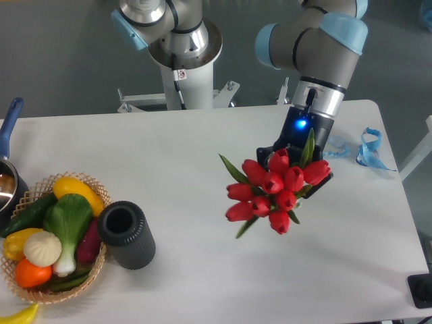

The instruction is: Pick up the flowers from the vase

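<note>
Nearest, at the front left of the white surface [202, 283]: a wicker basket [94, 266] of toy vegetables, among them a leafy green with a white stalk [65, 226]. Just beside its right rim, touching or nearly so, the vase [127, 234], upright, dark mouth showing nothing inside. Well apart to the right and farther back, the flowers [277, 192]: red heads bunched toward the camera, leaves splayed, stems running back into the claw [294, 160]. Clenched on the stems, as far as can be judged, though the fingers themselves sit hidden behind the blooms. The bunch hangs above the surface, clearly lifted. Judged nearly done: bunch out of the vase and held. To finish well: hold the clamp steady, no squeezing harder on thin stems, wrist kept from swinging so the heavy heads do not lever loose, slow rise straight up. Farthest: blue ribbon [368, 148] by the right edge, arm base [182, 47] behind.
</note>
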Motion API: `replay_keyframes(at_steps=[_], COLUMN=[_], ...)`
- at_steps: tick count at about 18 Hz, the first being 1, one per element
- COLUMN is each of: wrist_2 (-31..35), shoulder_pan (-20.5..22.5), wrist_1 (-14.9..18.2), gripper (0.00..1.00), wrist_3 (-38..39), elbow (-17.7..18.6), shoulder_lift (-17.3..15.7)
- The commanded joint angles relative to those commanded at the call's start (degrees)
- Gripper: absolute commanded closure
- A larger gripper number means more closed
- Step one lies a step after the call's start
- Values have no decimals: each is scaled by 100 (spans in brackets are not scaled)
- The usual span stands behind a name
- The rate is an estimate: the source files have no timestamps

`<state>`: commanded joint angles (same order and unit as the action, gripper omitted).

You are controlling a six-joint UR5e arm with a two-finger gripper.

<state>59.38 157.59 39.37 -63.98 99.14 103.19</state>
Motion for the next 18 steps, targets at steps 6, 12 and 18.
replay_keyframes(at_steps=[6,12,18], wrist_2=[1267,2357,2744], shoulder_pan=[-289,-667,-765], wrist_1=[159,905,1249], gripper=[90,87,87], wrist_3=[18,-131,-141], elbow=[44,35,35], shoulder_lift=[-35,-62,-53])
